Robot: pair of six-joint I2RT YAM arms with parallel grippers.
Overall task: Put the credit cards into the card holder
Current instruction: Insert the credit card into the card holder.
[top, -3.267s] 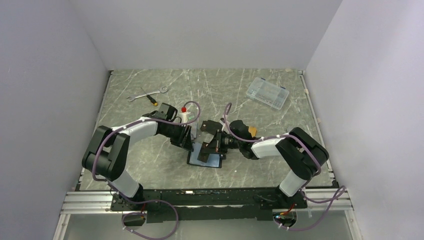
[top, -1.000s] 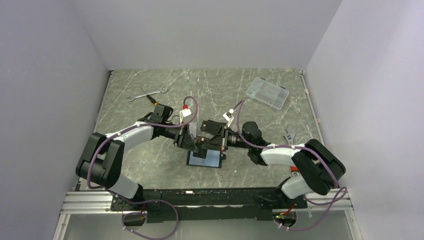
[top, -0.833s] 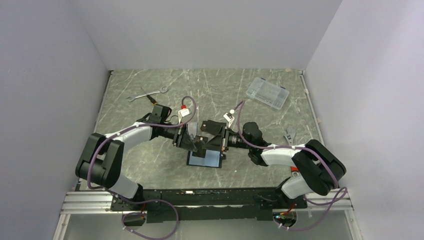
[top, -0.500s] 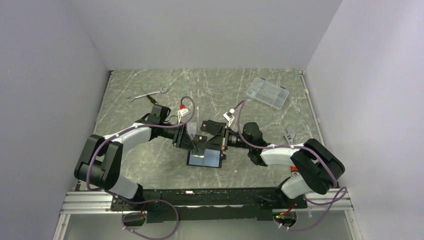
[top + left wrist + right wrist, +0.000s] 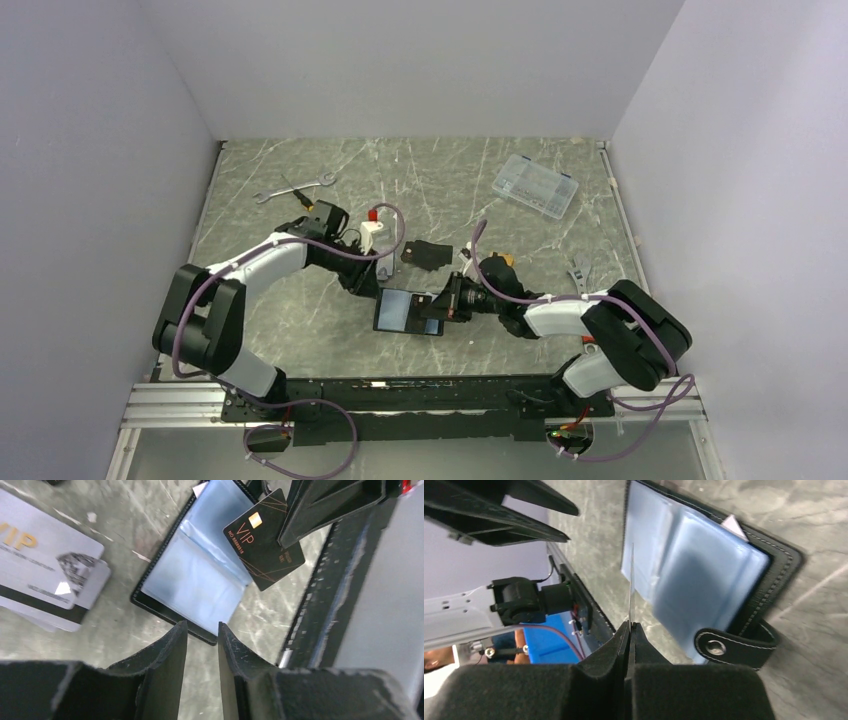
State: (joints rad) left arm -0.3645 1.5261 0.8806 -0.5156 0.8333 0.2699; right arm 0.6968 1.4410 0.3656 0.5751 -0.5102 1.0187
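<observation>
Toward the tabletop's near edge, I held a black credit card [image 5: 263, 539] pinched edge-on in the right gripper [image 5: 629, 626] above the open card holder [image 5: 400, 312] for slotting, with the left gripper [image 5: 201, 632] part-open and empty.

- Card holder [image 5: 403, 312] lies open; the right gripper [image 5: 443, 304], jaws pinched on a black card [image 5: 263, 539] held edge-on, blocks its right half.
- Left gripper [image 5: 201, 627], jaws slightly apart, crowds its far-left corner.
- Silver cards [image 5: 45, 580] lie just beside it.
- Tabletop [image 5: 300, 320] near-left of the holder gives passage.
</observation>
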